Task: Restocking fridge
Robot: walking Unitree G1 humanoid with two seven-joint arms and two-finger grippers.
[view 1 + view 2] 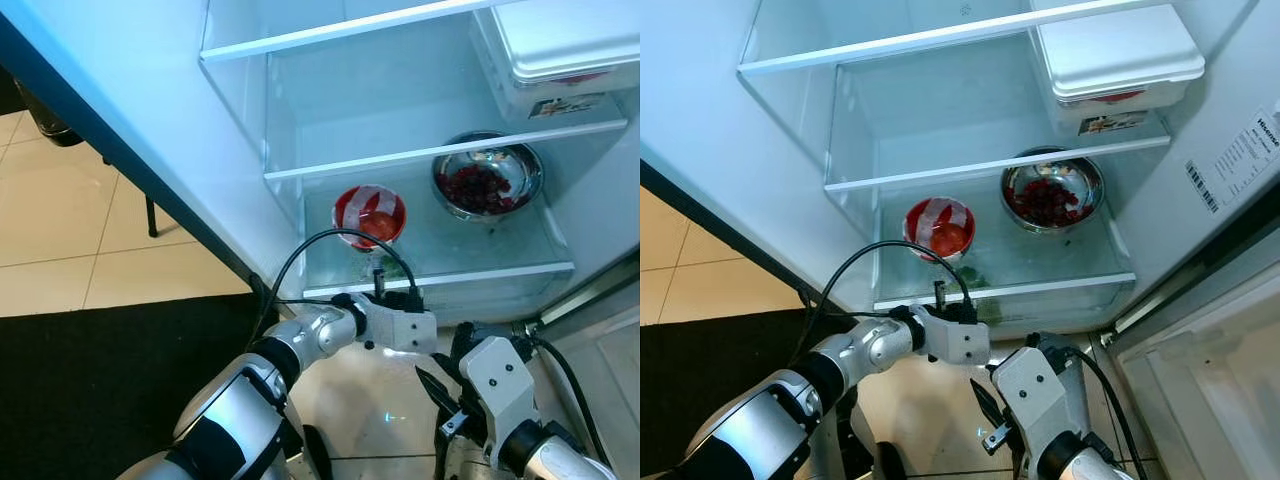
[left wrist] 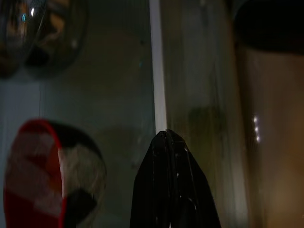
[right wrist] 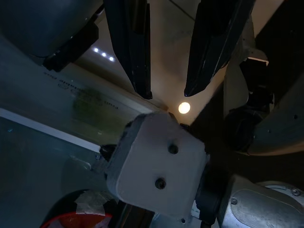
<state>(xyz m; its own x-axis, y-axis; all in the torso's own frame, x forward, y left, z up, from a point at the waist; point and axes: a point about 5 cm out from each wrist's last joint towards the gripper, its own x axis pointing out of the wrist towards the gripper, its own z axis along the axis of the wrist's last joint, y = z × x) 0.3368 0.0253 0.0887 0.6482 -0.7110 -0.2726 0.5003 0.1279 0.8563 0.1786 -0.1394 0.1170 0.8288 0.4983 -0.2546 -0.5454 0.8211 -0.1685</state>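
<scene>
Left gripper (image 2: 167,137) fingers clenched, empty, at the lower shelf (image 1: 440,277) edge — right gripper (image 3: 166,92) fingers spread, idle below. Risk: clipping the shelf lip or nudging the red bowl (image 1: 369,215) on reach-in.

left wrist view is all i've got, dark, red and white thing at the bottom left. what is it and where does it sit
Observer: It's a red and white bowl on the fridge's lower glass shelf, with the left hand just at that shelf's front edge.
Operator: anything else on that shelf
Observer: A steel bowl of dark red fruit sits to the robot's right of the red and white bowl, apart from it.
Operator: where's the other hand
Observer: The right hand is open, low outside the fridge, pointing at the tiled floor.
Operator: anything higher up
Observer: A white lidded container sits on the shelf above, over the steel bowl.
</scene>
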